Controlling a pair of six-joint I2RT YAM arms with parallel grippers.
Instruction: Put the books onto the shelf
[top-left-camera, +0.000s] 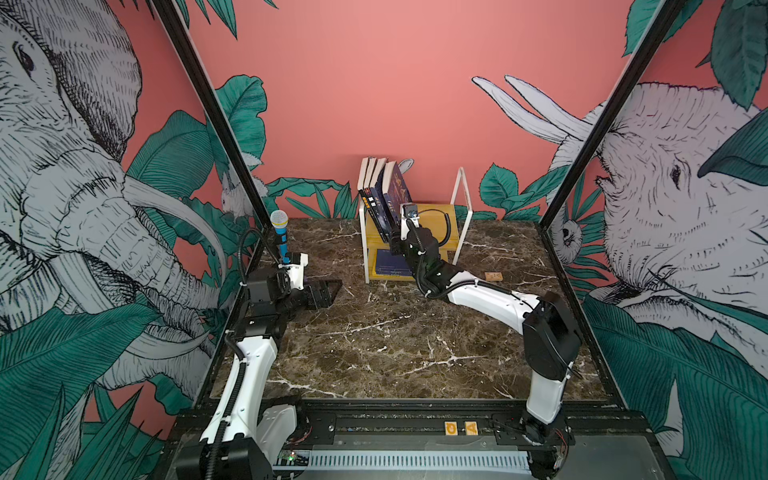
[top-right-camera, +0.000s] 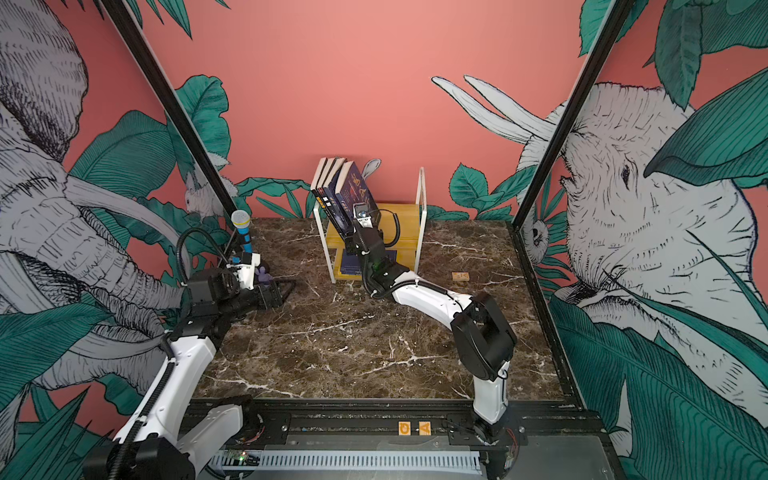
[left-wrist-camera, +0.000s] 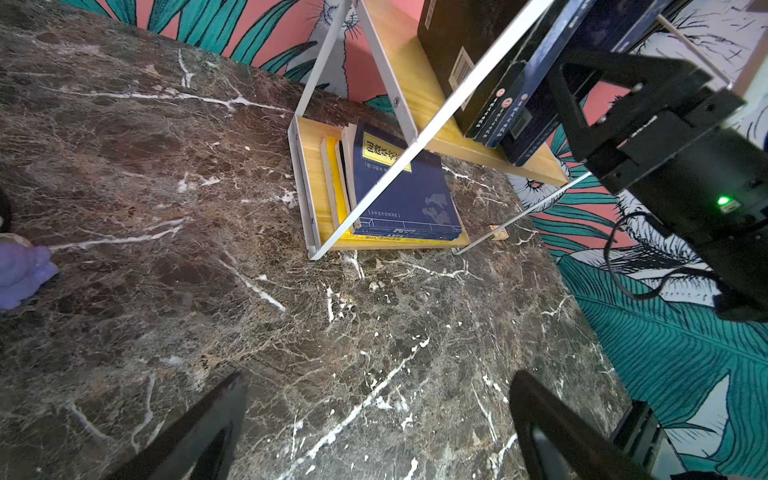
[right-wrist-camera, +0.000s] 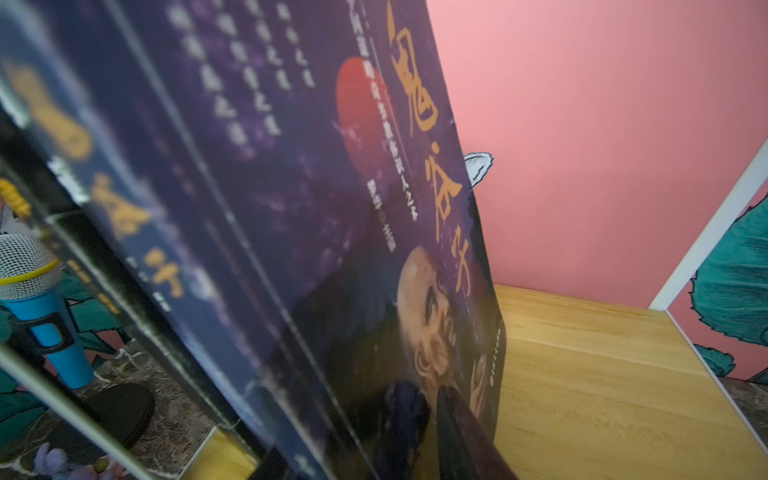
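The shelf (top-left-camera: 462, 195) (top-right-camera: 422, 195) stands at the back of the marble table. Several books (top-left-camera: 374, 183) (top-right-camera: 330, 183) lean to the left on its upper board (left-wrist-camera: 415, 83). The rightmost one, navy with gold calligraphy and a portrait (top-left-camera: 400, 187) (top-right-camera: 358, 187) (right-wrist-camera: 311, 208), leans on the others. My right gripper (top-left-camera: 394, 244) (top-right-camera: 352, 243) is at its lower edge. One finger (right-wrist-camera: 457, 436) lies along the cover and the other is hidden. A navy book with a yellow label (left-wrist-camera: 407, 195) lies flat on the lower board. My left gripper (top-left-camera: 328, 291) (left-wrist-camera: 374, 424) hangs open over bare table at the left.
A blue toy microphone (top-left-camera: 280, 237) (right-wrist-camera: 37, 291) stands at the back left, with a purple figurine (top-right-camera: 264, 274) (left-wrist-camera: 20, 270) beside it. A small wooden block (top-left-camera: 493, 275) lies right of the shelf. A yellow book (left-wrist-camera: 336, 187) lies under the navy one.
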